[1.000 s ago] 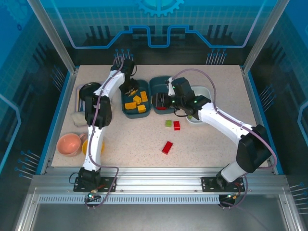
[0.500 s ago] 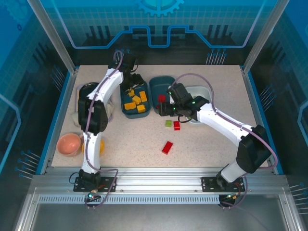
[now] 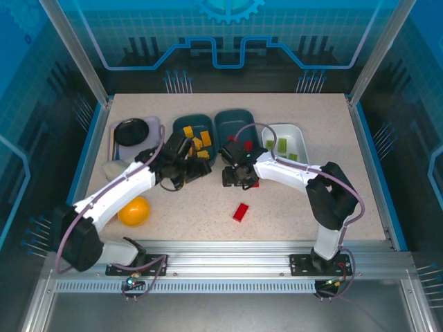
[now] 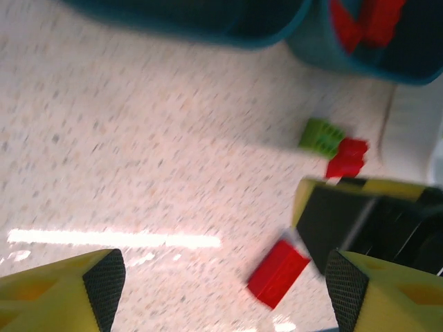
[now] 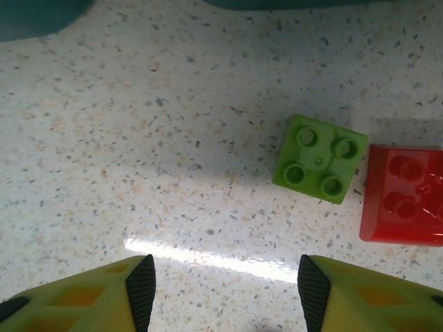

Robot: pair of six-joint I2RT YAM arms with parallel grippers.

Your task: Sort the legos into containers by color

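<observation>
At the left of the speckled table [image 3: 197,218] stands a black round plate [image 3: 131,130], and nearer to the arms there is a yellow ball [image 3: 133,211].

To the right of these, three shallow plastic bins stand in a row along the far side. The left dark teal bin [image 3: 196,121] holds the orange-yellow bricks [image 3: 204,137]. The middle dark teal bin [image 3: 235,123] holds red bricks [image 3: 248,145]. The white bin [image 3: 294,133] holds light green bricks [image 3: 282,144].

The left gripper [image 4: 225,280] is just in front of the left teal bin. Its jaws are spread wide and carry nothing. In the blurred left wrist view a long red brick [image 4: 278,272] shows in the gap between the black pads [image 4: 104,280], closer to the pad at the right of the picture. From above, however, this brick lies on the table apart from both grippers, on the side of the arm bases.

The right gripper [image 5: 227,289] is in front of the middle teal bin, close to the left gripper. Its jaws also stand apart with nothing between them. A small light green square brick [image 5: 320,159] with four studs lies flat on the table beyond the fingertips. It is not inside the gap and sits more toward the right fingertip. A small red brick [image 5: 405,204] lies just beside it on the right; whether the two touch I cannot tell.
</observation>
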